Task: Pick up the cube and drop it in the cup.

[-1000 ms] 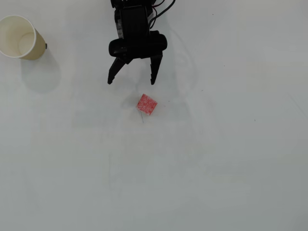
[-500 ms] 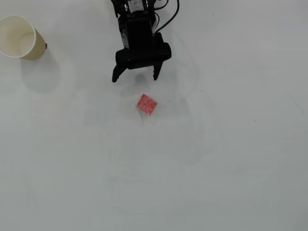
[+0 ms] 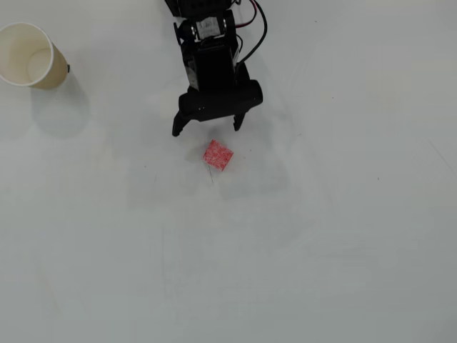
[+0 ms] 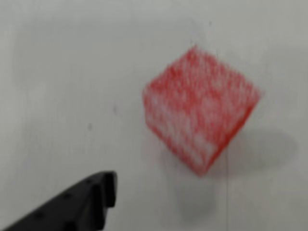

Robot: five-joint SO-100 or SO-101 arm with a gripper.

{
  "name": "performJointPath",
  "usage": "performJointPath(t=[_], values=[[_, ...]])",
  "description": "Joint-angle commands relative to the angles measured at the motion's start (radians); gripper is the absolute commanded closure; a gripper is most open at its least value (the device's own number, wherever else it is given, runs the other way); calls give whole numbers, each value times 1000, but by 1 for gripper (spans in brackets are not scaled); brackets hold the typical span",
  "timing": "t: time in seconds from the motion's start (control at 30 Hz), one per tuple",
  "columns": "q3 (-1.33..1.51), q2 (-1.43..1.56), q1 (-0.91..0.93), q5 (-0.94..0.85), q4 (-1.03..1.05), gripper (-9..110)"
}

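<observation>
In the overhead view we see the pincer [image 3: 207,130] spread wide, its tips just above the cube [image 3: 218,155], which lies free on the white surface [image 3: 321,236]. The cup [image 3: 30,55] stands far off at the upper left. Our wrist view shows the cube [image 4: 202,122] blurred, one dark fingertip [image 4: 91,197] apart from it

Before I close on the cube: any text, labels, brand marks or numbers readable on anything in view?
None readable.
The cube: only red-and-white mottling, no print.
The cup: plain, no print visible.
The pincer and arm: black, no legible label; the board atop the arm is too small to read.
</observation>
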Motion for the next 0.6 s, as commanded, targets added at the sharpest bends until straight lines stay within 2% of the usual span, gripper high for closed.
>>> performJointPath(t=[0.0,0.57], values=[[-164,-46,2,5,-54,56],[-288,-356,34,-2,-202,56]])
